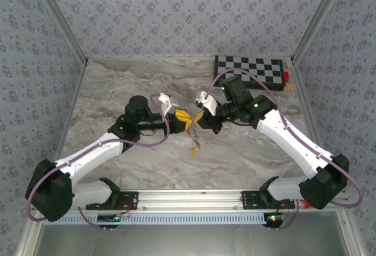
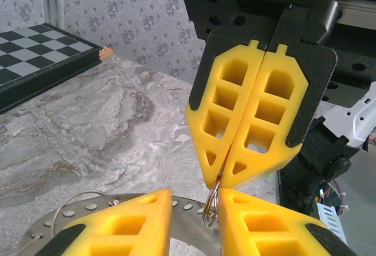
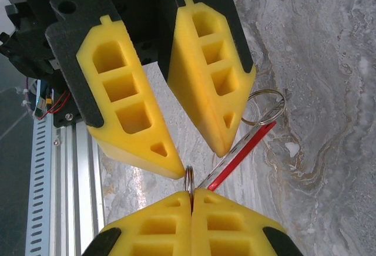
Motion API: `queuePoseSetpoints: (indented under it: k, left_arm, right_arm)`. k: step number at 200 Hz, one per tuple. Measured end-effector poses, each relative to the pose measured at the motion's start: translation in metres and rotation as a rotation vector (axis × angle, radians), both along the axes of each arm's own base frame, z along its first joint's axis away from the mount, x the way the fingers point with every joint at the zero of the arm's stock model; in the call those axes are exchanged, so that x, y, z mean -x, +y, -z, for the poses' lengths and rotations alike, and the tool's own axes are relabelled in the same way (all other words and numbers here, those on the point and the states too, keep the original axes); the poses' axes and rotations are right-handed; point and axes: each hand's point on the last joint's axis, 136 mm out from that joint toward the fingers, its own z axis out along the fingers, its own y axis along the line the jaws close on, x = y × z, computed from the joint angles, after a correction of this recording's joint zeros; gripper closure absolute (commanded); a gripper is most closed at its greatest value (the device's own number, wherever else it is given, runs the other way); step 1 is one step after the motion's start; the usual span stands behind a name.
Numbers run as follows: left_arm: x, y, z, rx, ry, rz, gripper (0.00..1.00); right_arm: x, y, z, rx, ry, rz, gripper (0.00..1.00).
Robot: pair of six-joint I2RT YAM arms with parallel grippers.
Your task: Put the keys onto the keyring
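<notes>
Looking across the marbled desk (image 1: 117,103), I find both my arms bent inward so that the two hands meet tip to tip above its middle, with the chessboard (image 1: 252,71) well apart at the far right corner. My right hand (image 2: 218,181) is closed, its yellow fingers pressed flat together, and it pinches the grey metal loop of the keyring (image 3: 189,175) at its very tips. My left hand (image 3: 198,161) faces it head on with its fingers parted. I see desk through the gap and nothing clamped there, so I judge it open and empty.

What the coming move turns on is how the ring lies to that gap. From the right wrist the pinched loop is edge-on, a thin upright sliver just beside the tip of one left finger (image 3: 132,144). The ring's red part (image 3: 241,150) slants away from the pinch and passes behind the other left finger, ending by a wider grey loop (image 3: 265,106). So the long axis runs off to one side of my left hand, not into it. From the left wrist the same pinched loop sits in the opening between my own tips. The right hand has the ring; the left is the free one.

Under the meeting point in the top view is a small yellowish piece, which I take for a tag by the keys. I cannot tell whether it hangs from the ring or rests on the desk.
</notes>
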Motion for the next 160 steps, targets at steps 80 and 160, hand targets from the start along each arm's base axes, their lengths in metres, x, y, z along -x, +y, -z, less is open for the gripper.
queuePoseSetpoints:
  k: [80, 160]
  left_arm:
    - [0.0014, -0.0044, 0.0044, -0.004, 0.023, 0.034, 0.72]
    - [0.0063, -0.005, 0.002, 0.007, 0.033, 0.065, 1.0]
  right_arm:
    - [0.0022, 0.0018, -0.0001, 0.0, -0.001, -0.008, 1.0]
    - [-0.0009, 0.0014, 0.0, 0.005, -0.014, 0.003, 1.0]
